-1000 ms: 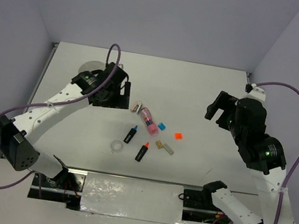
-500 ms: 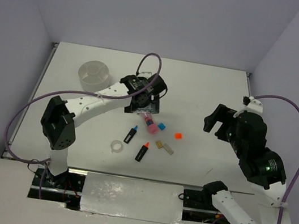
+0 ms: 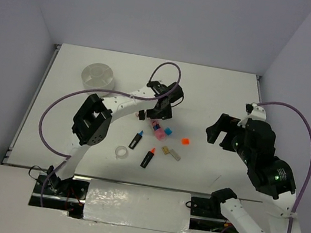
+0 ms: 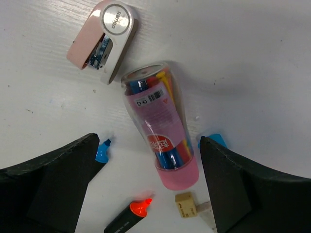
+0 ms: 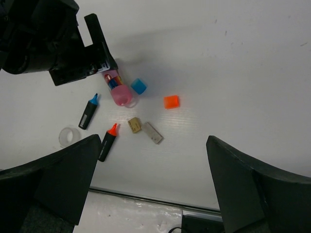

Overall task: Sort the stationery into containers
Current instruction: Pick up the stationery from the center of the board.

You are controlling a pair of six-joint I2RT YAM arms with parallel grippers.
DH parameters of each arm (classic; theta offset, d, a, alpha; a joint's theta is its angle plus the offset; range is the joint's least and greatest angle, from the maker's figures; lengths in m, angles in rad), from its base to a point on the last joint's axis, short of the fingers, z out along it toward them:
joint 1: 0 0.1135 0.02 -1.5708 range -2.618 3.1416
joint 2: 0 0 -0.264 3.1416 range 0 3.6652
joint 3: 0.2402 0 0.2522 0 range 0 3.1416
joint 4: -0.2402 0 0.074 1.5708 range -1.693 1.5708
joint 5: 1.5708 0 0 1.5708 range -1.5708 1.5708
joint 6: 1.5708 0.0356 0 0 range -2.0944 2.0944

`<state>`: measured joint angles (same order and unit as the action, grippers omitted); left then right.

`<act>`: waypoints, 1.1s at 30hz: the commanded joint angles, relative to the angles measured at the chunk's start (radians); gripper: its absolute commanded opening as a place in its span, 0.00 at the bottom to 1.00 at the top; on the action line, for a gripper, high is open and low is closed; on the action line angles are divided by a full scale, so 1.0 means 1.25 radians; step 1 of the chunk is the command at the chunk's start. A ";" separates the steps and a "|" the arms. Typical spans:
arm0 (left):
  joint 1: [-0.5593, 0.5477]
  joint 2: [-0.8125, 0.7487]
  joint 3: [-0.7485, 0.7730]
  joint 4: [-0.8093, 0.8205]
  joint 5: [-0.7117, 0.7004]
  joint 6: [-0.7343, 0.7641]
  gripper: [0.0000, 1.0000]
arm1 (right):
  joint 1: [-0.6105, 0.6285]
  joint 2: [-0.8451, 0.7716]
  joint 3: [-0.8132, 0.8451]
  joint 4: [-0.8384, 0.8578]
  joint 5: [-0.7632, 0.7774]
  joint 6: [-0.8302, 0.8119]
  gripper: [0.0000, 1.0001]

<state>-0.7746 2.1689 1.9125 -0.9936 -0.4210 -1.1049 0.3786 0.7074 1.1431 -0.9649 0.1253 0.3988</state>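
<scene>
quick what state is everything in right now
left gripper, open, empty, above the pink tube
right gripper, open, empty, raised
pink tube, lying on its side, pens inside
stapler, closed, beside the tube's clear end
blue marker, lying flat
orange marker, lying flat
tape ring, lying flat
dish, upright, apart from the rest

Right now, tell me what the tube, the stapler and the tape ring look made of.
The tube looks like clear glossy plastic: coloured contents show through it, and it has a pink label and a pink cap. The stapler seems to have a smooth pink and white plastic shell, with a shiny, metal-looking round disc on top. The tape ring is translucent, probably clear tape, but it is too small to be sure.
</scene>
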 commanded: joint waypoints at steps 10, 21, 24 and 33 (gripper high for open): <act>0.033 0.065 0.013 0.040 0.005 -0.014 0.92 | -0.003 0.000 0.008 -0.007 -0.036 -0.031 0.97; 0.033 0.080 -0.038 0.116 0.009 -0.025 0.70 | -0.005 0.008 0.018 0.001 -0.085 -0.018 0.96; 0.033 0.080 -0.048 0.133 0.019 -0.024 0.53 | -0.005 0.013 0.021 0.004 -0.087 -0.017 0.96; 0.033 0.087 -0.067 0.164 0.069 -0.018 0.58 | -0.003 0.019 0.013 0.025 -0.097 -0.010 0.96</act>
<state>-0.7296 2.2574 1.8618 -0.8188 -0.3882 -1.1282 0.3786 0.7261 1.1385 -0.9714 0.0177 0.3813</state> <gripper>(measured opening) 0.647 0.961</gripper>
